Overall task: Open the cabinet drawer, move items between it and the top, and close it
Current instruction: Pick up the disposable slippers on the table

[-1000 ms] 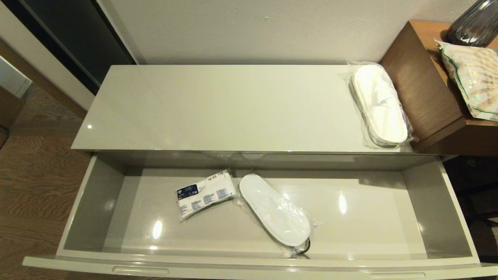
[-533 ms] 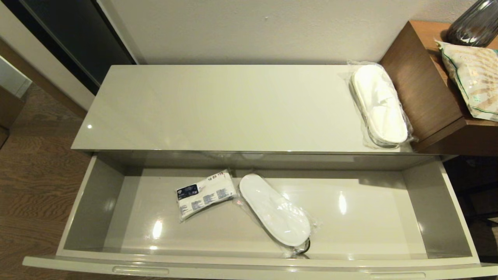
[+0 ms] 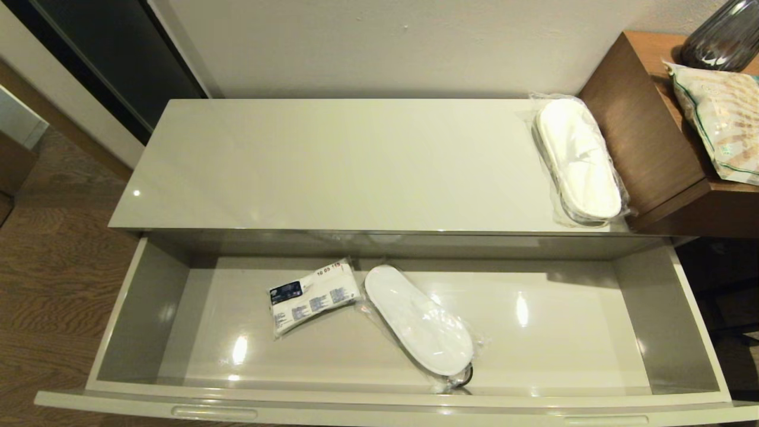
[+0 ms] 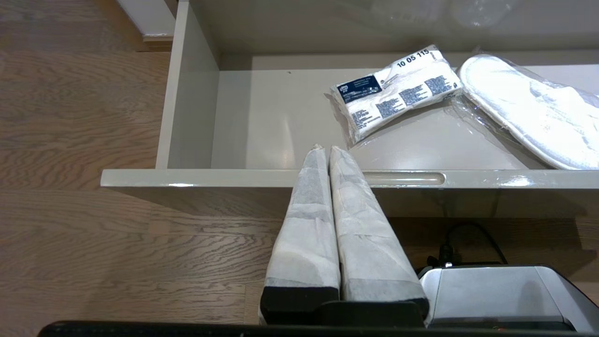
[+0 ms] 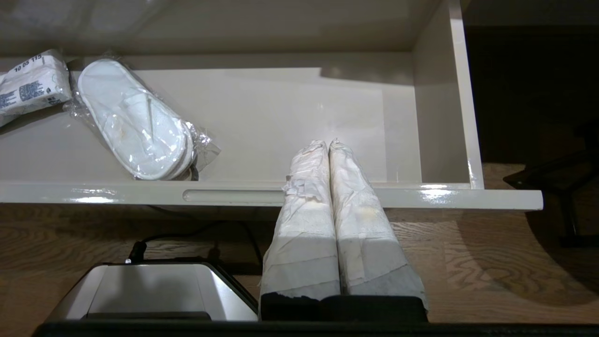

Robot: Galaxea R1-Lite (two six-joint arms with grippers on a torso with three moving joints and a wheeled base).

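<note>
Nothing is moving since the earlier head frames: the packet, both slipper packs and the drawer are lying exactly where they were. The cabinet drawer is standing pulled fully out below the top, with its front rail and two oblong finger recesses nearest the robot. Inside it, the white printed packet with its dark blue label is lying left of centre, just beside, perhaps touching, a wrapped slipper pack that is resting at a slant. A second slipper pack is sitting at the right end of the top, close against the brown wooden desk, where a snack bag and a dark vase are standing apart from the task. The left gripper and the right gripper are both hanging outside the drawer front, their padded fingers pressed together and holding nothing. Each item is looking light, soft and flat, and its clear film is probably going to be slippery and crinkly, so a pinch across a narrow edge or the loose wrap seems safest. The glossy drawer floor is likely letting things slide, while the right half of the drawer and most of the top are offering plenty of room. Wooden flooring is showing below.
</note>
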